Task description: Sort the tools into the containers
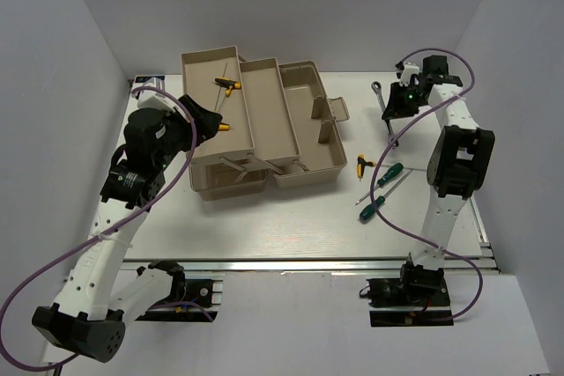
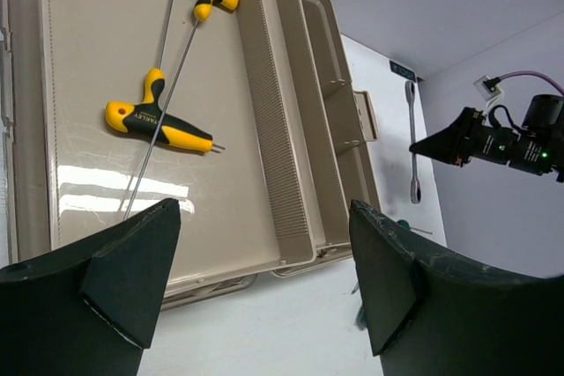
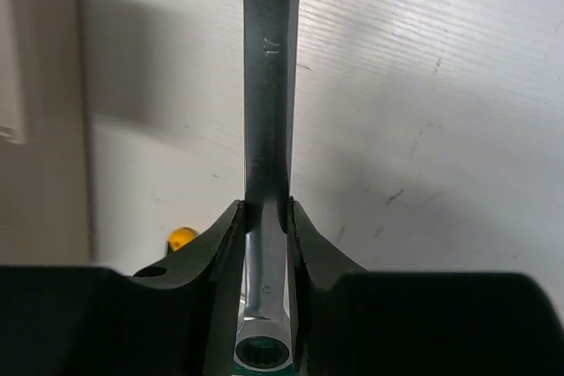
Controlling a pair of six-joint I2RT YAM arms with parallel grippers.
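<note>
The beige toolbox [image 1: 308, 160] stands open just left of the worktop's centre, its long shallow trays fanned out side by side. The leftmost tray [image 2: 88, 59] holds two yellow-and-black T-handle hex keys [image 2: 159, 125], their thin shafts crossing. The middle tray [image 1: 269, 116] lies just right of it. The silver combination wrench [image 3: 267, 112], stamped 17, is clamped near its middle by the right end effector [image 3: 267, 217], far right of the toolbox. Nearer, two green-handled screwdrivers [image 1: 389, 173] lie roughly parallel on the worktop, with a third hex key [image 1: 365, 165] just left of them.
</note>
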